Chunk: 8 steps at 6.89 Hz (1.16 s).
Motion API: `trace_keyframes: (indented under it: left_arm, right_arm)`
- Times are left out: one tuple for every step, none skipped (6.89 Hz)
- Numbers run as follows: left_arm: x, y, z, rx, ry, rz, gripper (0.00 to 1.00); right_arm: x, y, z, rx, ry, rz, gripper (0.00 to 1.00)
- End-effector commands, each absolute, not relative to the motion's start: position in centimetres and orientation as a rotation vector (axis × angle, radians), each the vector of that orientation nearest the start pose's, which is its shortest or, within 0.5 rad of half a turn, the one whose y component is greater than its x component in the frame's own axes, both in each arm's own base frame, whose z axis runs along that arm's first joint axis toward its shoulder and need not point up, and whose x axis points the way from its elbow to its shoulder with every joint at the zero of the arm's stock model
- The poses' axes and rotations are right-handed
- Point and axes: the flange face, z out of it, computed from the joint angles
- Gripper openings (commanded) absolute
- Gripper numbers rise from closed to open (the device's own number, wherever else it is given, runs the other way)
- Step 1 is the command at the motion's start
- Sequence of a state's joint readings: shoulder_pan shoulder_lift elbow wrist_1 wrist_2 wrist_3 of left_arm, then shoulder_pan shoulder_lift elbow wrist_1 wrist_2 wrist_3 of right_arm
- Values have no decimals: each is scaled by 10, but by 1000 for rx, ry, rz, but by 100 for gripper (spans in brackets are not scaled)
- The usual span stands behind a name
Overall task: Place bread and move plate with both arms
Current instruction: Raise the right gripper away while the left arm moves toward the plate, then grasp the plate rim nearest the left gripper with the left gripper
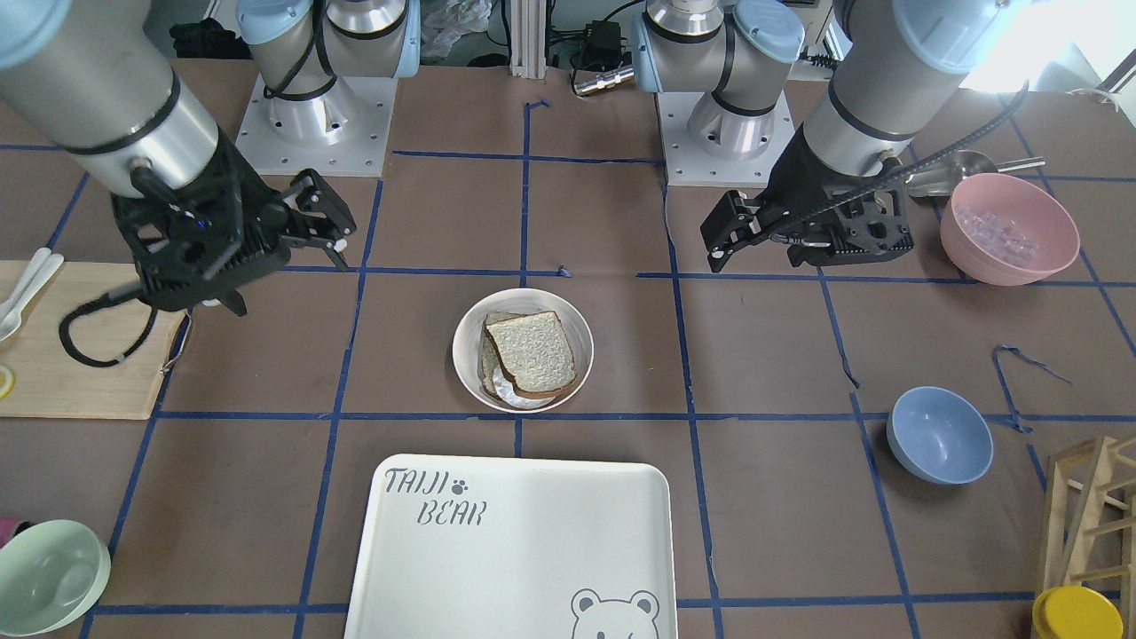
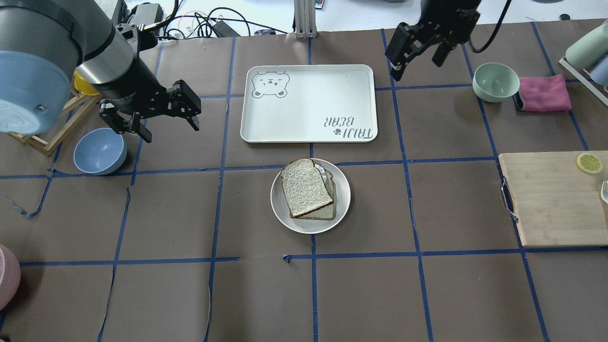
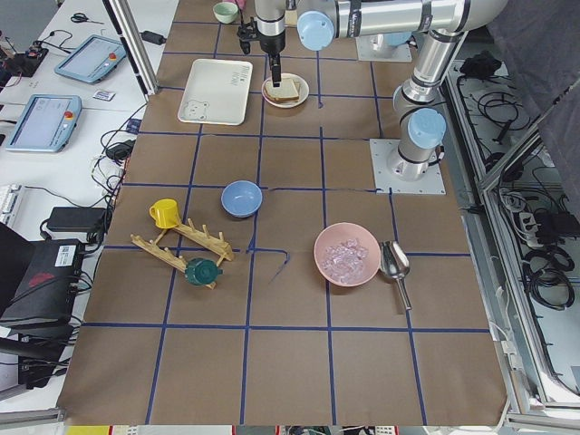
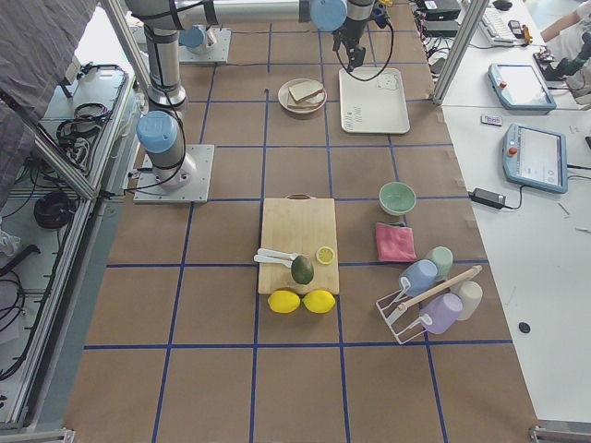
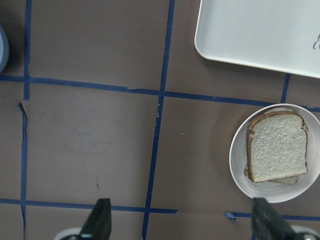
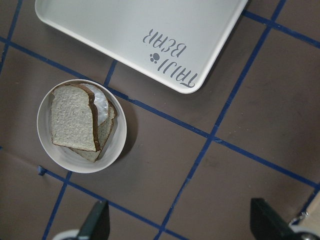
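Observation:
The round cream-white plate (image 2: 284,214) sits at the table's middle, also in the front view (image 1: 470,327) and both wrist views (image 5: 238,156) (image 6: 118,145). The bread (image 2: 304,187), pale with a dark brown crust, lies on top of another slice in the plate (image 1: 532,352) (image 5: 277,152) (image 6: 72,116). My left gripper (image 2: 171,130) (image 1: 756,262) (image 5: 182,222) is open and empty, raised left of the plate. My right gripper (image 2: 414,66) (image 1: 291,284) (image 6: 179,222) is open and empty, raised beyond the plate to the right.
The bear-printed tray (image 2: 308,102) lies just beyond the plate. A blue bowl (image 2: 99,151) and wooden rack (image 2: 47,133) stand at the left. A mint bowl (image 2: 496,81), pink cloth (image 2: 544,93) and cutting board (image 2: 551,197) are at the right. A pink bowl (image 1: 1009,228) stands near the left arm's base.

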<state>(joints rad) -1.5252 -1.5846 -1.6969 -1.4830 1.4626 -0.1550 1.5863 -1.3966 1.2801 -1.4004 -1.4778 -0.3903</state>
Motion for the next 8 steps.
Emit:
trace_keyframes:
  left_arm:
    - [-160, -487, 374, -476, 3238, 155, 100]
    - [-178, -484, 338, -508, 3240, 118, 100]
    - [-186, -478, 298, -498, 3248, 97, 100]
    - [-196, -469, 263, -547, 3270, 142, 100]
    - [-202, -466, 244, -542, 3280, 195, 100]
    - [-204, -465, 228, -541, 3272, 240, 93]
    - [-206, -468, 208, -543, 3269, 288, 92]
    - [-216, -467, 194, -528, 3291, 333, 91]
  right_arm:
    - [144, -509, 548, -388, 3074, 88, 100]
    - [144, -504, 547, -348, 3092, 27, 100]
    - [143, -504, 543, -317, 3098, 13, 100]
    - [145, -503, 543, -281, 3092, -4, 100]
    - [144, -503, 544, -180, 3109, -14, 100]
    - [143, -503, 545, -163, 3113, -16, 99]
    - [147, -499, 545, -163, 3109, -18, 99]
    - [146, -502, 541, -151, 3117, -51, 100]
